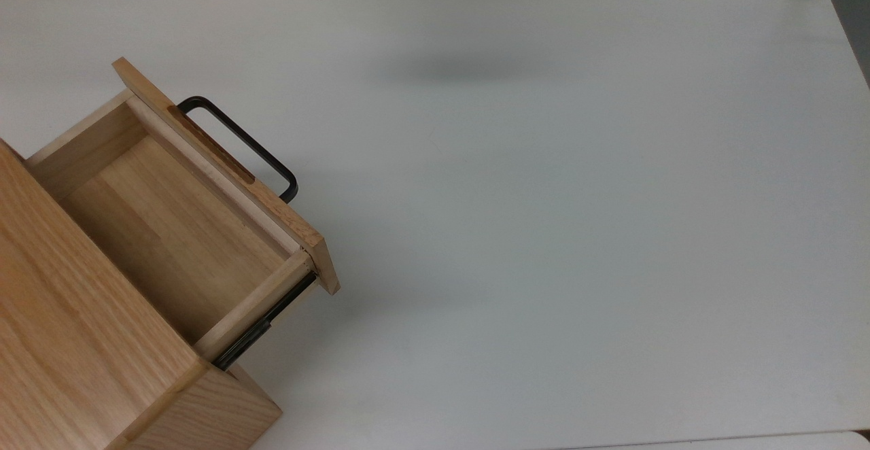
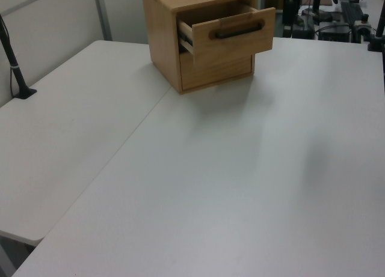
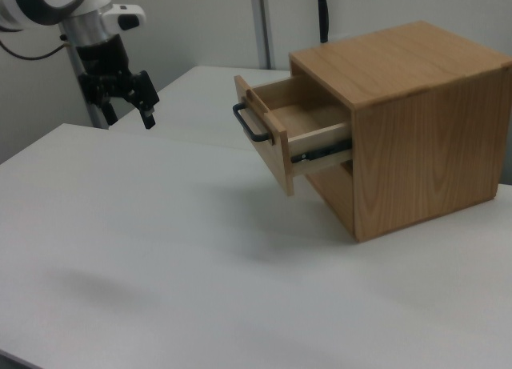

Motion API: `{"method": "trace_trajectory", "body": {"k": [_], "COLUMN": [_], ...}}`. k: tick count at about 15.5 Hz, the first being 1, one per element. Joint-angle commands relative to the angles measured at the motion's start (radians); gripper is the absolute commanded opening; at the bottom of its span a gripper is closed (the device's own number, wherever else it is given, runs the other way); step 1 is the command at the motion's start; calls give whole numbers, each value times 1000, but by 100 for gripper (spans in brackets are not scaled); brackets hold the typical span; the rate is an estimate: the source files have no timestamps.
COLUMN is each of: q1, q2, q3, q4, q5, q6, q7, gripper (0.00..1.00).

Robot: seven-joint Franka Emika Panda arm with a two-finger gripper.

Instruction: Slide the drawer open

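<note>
Drawer [image 1: 170, 226]: pulled well out of the wooden cabinet [image 3: 424, 121], its bare plank floor open to the top view and nothing visible inside; it hangs in the air above the worktop [image 1: 544, 198], carried only by the cabinet.
Where it sits: the cabinet stands at one corner of the worktop, the bottom-left corner in the top view, and near the far edge in the left view.
Why it hangs so: a black side rail [image 3: 322, 150] shows extended between the drawer's side and the cabinet, and it appears to be what bears the drawer out over the worktop.
Which way it points: the flat front panel [image 2: 236, 32] faces the open middle of the worktop, up and to the right in the top view; the slide runs along that same line, straight out of the cabinet.
Long axis: the front panel and the black bar handle [image 1: 238, 143] lie level and lengthwise across the slide, parallel to each other, the handle standing proud of the panel.
Pincer [image 3: 140, 97]: fingers parted, holding nothing, hanging above the worktop well apart from the handle, at the right view's left.
Reading: with the drawer this far out and nothing gripping it, the opening looks done.
</note>
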Motion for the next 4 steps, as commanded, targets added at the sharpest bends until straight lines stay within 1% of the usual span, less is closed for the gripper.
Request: {"method": "trace_trajectory", "body": {"k": [1,4], "q1": [12,3], "q2": [-22,-7], "q3": [-70,-70], "q4": [-24,-36], "q5": [46,35], "q6": [-22,-20], "q7": [42,45], "gripper": [100,100]}}
